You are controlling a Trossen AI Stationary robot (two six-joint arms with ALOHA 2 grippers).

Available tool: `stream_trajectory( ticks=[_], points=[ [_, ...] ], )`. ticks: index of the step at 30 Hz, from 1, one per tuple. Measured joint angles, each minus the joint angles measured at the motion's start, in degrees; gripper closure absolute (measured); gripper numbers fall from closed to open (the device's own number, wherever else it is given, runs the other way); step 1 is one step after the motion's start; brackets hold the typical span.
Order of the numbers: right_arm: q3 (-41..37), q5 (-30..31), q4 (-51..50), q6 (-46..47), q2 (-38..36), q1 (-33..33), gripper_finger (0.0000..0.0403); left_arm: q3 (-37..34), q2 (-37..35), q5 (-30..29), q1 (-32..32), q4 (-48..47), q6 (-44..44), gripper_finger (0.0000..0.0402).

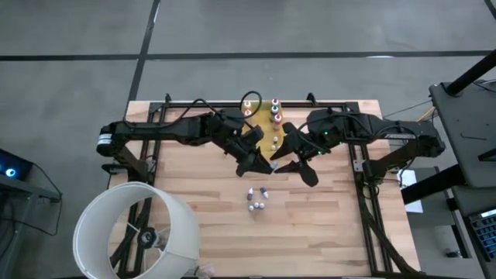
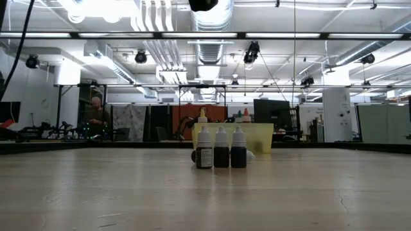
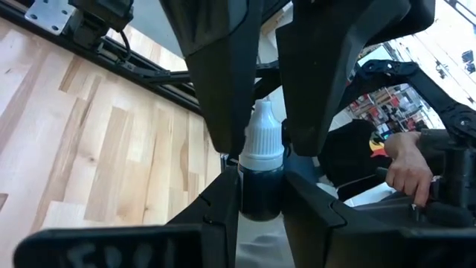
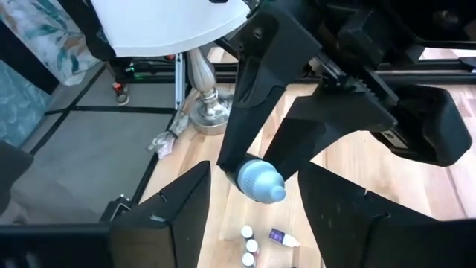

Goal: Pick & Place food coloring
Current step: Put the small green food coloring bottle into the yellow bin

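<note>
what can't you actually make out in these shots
- Bottles' label text: low view, too small to read.
- Yellow tray's contents: high view, partly covered by both arms; count unclear.
- Held bottle's lower end: left wrist view, hidden between the left gripper's fingers.
- Handover contact: right gripper stands open around the bottle's cap; touch not visible.
- Grippers: outside the low view.

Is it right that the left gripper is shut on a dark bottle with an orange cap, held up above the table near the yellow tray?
Not quite: the cap is white, not orange. The left wrist view shows the left gripper shut on a dark-bodied bottle with a white cap. The rest holds: the high view has it raised beside the yellow tray.
</note>
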Motion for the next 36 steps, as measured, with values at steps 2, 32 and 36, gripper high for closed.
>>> stream_trajectory(
  ticks=[2,32,36],
  points=[
    [0.0,-0.02,-0.01,0.01,0.22,0.0,0.0219,0.0,0.0,0.0,0.04,0.31,0.1,0.0337],
    [-0.07,-1.7,0.31,0.42,0.5,-0.11,0.034,0.0,0.02,3.53,0.73,1.07,0.48,0.0336],
    [-0.07,-1.71,0.37,0.22,0.44,-0.11,0.034,-0.04,0.07,4.09,0.73,2.4,-0.09,0.0319]
  ],
)
